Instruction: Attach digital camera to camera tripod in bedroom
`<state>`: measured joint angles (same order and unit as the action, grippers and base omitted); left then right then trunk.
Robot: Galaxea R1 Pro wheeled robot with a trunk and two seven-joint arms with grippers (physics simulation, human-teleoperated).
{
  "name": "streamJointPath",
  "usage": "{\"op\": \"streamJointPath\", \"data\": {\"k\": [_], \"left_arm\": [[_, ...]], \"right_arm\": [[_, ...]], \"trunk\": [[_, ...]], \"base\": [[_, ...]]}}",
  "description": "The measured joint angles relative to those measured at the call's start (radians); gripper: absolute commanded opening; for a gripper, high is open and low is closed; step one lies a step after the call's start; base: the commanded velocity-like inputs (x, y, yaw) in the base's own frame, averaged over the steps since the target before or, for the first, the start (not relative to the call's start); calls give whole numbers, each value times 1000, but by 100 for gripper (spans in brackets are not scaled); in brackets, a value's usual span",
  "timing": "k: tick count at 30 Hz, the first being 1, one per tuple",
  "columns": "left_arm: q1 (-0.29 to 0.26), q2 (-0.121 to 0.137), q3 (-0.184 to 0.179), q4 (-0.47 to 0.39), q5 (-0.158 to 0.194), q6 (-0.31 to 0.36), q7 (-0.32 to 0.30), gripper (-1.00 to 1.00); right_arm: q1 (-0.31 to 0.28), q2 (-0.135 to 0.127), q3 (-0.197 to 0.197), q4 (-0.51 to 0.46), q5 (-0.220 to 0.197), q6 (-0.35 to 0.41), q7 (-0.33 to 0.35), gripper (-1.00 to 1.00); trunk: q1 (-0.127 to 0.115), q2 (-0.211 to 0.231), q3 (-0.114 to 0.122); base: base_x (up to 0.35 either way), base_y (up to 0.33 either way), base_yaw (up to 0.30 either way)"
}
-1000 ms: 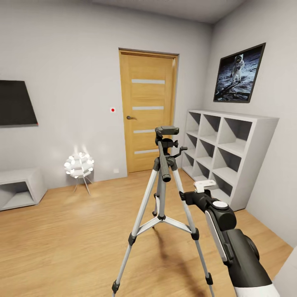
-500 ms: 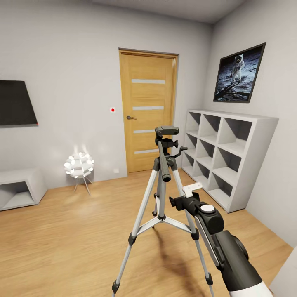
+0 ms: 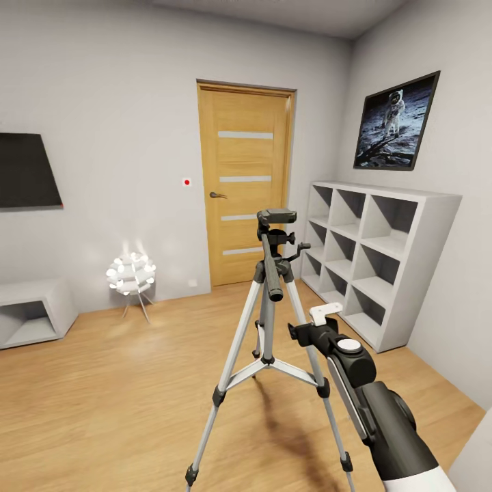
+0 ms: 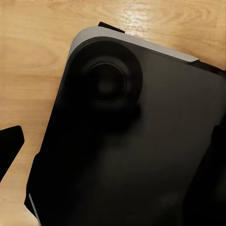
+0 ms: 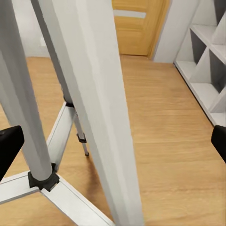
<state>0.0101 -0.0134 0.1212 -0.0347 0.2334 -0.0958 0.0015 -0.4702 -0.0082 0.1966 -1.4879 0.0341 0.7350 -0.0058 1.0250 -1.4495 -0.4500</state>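
Nearest in the head view, the right arm's glossy black forearm with a white cuff and a round white cap reaches up from the lower right corner. Its right pincer [image 3: 295, 333] ends just beside one silver leg of the camera tripod [image 3: 270, 321]. In the right wrist view the two dark fingertips [image 5: 9, 146] sit at opposite edges with bare plank floor between them, so the pincer is spread wide and grasps nothing, while a smooth pale metal leg runs close across the lens.

In the left wrist view a rounded matte black body with a thin grey rim, seemingly part of the robot, hangs over the wood. One dark fingertip of the left pincer [image 4: 9, 146] shows at the edge, and I cannot tell whether that pincer is spread or clenched.

The tripod stands upright on the light wooden floor [image 3: 123, 396], with three silver legs, black joints and feet, a flat black head and one long black pan handle sloping down. Open floor lies all round it, widest to the left.

Farther off stand a grey-white cube shelf [image 3: 372, 260] with nine open compartments against the right wall, a small white-globed lamp [image 3: 131, 275] on thin legs and a low grey cabinet [image 3: 34, 311]. On the far walls are a wooden door [image 3: 246, 184], a dark screen [image 3: 27, 171] and a framed astronaut picture [image 3: 396, 121].
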Motion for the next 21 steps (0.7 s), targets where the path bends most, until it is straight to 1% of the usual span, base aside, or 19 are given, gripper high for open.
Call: {"op": "streamJointPath", "data": {"k": [3, 10, 21], "left_arm": [[0, 1, 0, 0, 0, 0, 0, 100], [0, 1, -1, 0, 0, 0, 1, 100], [0, 2, 0, 0, 0, 0, 1, 100]], "right_arm": [[0, -2, 0, 0, 0, -2, -1, 100], [0, -4, -1, -1, 1, -2, -1, 100], [0, -5, -1, -1, 0, -3, 0, 100]], "trunk": [[0, 0, 0], [0, 0, 0], [0, 0, 0]], "base": [[63, 0, 0], [170, 0, 0], [20, 0, 0]]}}
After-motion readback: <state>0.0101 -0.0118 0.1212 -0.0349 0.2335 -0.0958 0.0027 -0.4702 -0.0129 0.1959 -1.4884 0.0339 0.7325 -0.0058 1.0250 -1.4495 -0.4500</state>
